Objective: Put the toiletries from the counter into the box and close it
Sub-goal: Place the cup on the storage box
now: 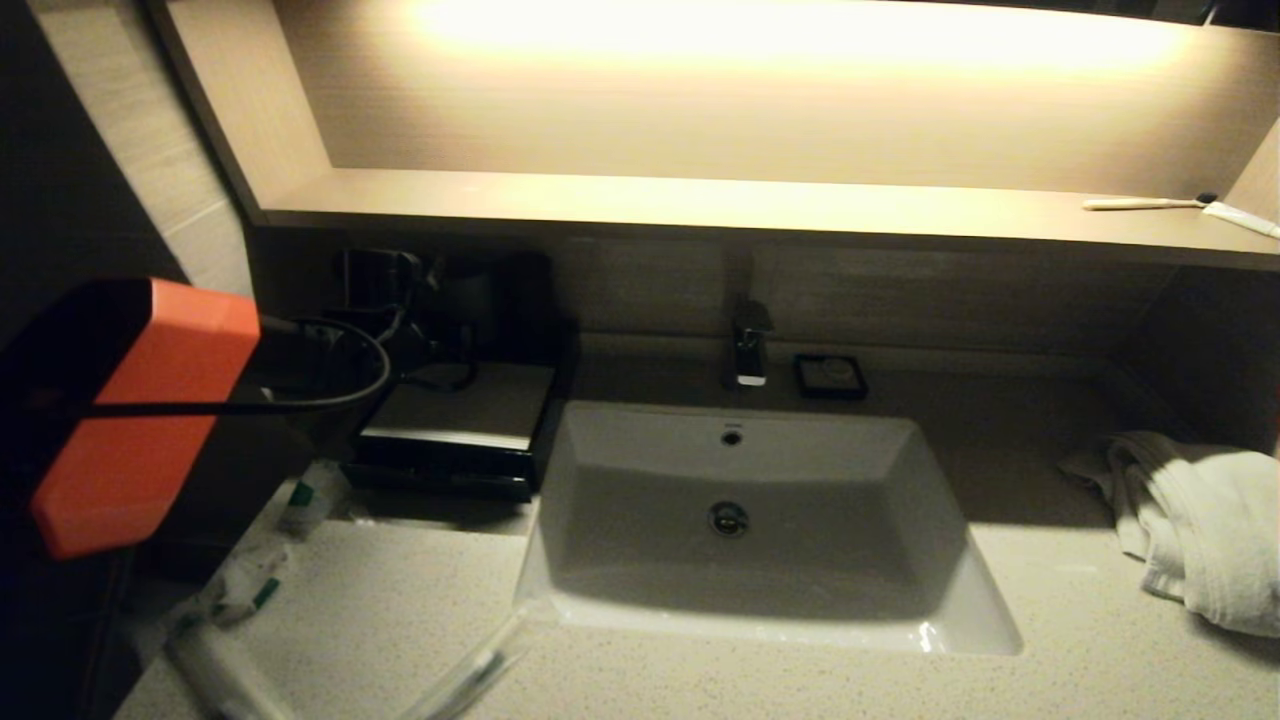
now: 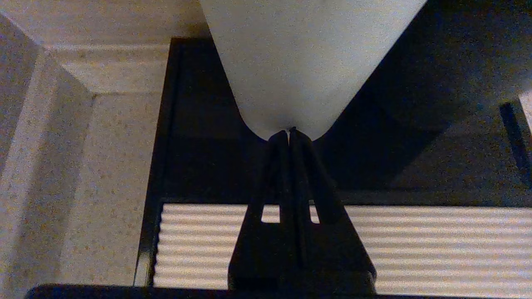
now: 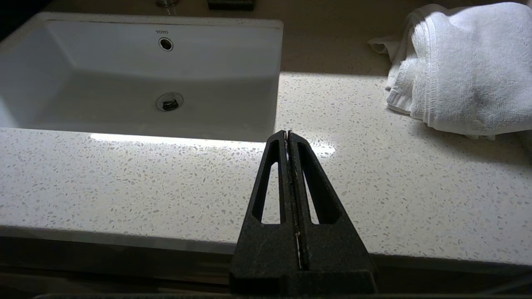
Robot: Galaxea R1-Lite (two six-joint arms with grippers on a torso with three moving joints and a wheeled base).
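Across the pale speckled counter (image 1: 420, 600) you see the white sink (image 1: 740, 520) at centre. Left of it, against the back wall, sits your glossy black box (image 1: 455, 440) with its flat pale top. Several white toiletries (image 1: 250, 590) with green marks lie on the counter in front of it. Your left gripper (image 2: 289, 132), fingers pressed together, hangs over the box, seemingly pinching a pale sachet (image 2: 307, 62). Your right gripper (image 3: 287, 133), likewise pressed together and empty, hovers above the counter's front edge.

open counter (image 3: 374, 174), towel (image 3: 461, 66) blocking right
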